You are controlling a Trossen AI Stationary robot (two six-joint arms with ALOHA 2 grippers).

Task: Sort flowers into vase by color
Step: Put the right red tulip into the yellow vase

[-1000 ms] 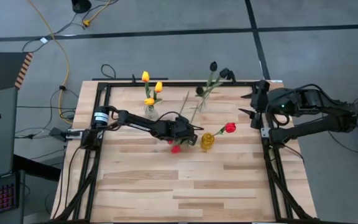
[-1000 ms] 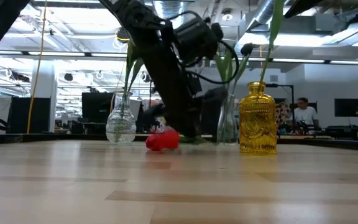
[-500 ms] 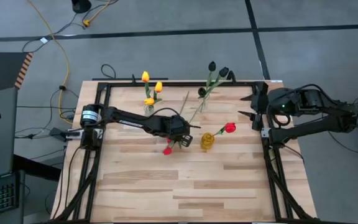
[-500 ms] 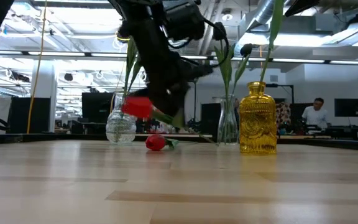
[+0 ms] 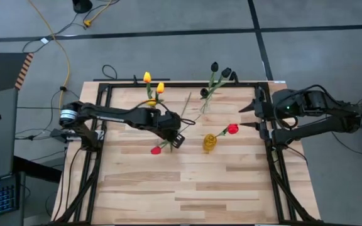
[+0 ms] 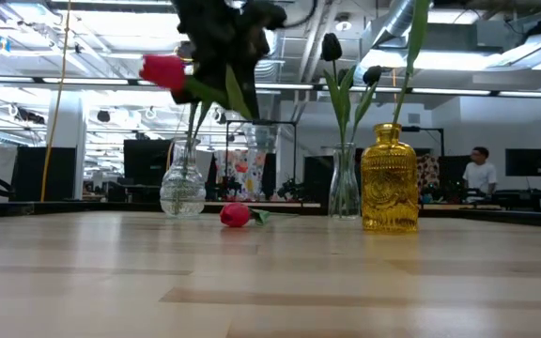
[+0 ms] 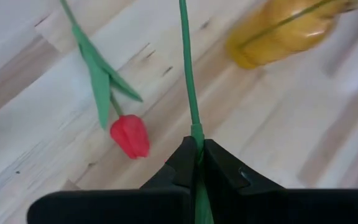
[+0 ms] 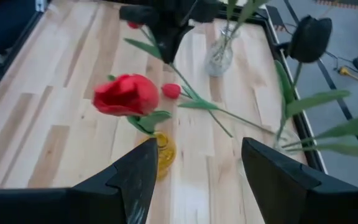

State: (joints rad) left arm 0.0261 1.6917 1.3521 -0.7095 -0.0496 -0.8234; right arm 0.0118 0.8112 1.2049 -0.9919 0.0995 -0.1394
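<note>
My left gripper [image 5: 175, 137] [image 7: 195, 144] hangs over the middle of the table, shut on the green stem of a red tulip whose head [image 5: 156, 150] [image 6: 162, 70] is high above the wood. A second red tulip [image 7: 129, 135] [image 6: 236, 215] lies flat on the table below it. A third red tulip [image 5: 232, 129] stands in the yellow vase [image 5: 210, 142]. Yellow tulips [image 5: 147, 77] stand in a clear vase [image 6: 182, 191], and dark tulips [image 5: 214, 66] in another clear vase [image 6: 343, 192]. My right gripper [image 5: 251, 117] [image 8: 197, 180] waits open above the table's right edge. My left gripper pinches the tulip's thin green stem [image 7: 194, 132] between its two fingertips, a short way from the red head. The fingers slant down from the table's left side. The stem runs on ahead past the fingertips, and the head [image 6: 162, 70] juts out behind them, lifted clear.
The three vases stand in a triangle on the table's far half, the yellow one nearest the middle. A black metal frame [image 5: 105, 94] runs around the tabletop. The near half of the table is bare wood [image 5: 193, 188].
My left gripper has risen and drawn back toward the table's left edge, staying shut on the stem. The red tulip has come up off the table, its head now high. The other red tulip has stayed lying where it was. My right gripper has swivelled a little in place.
</note>
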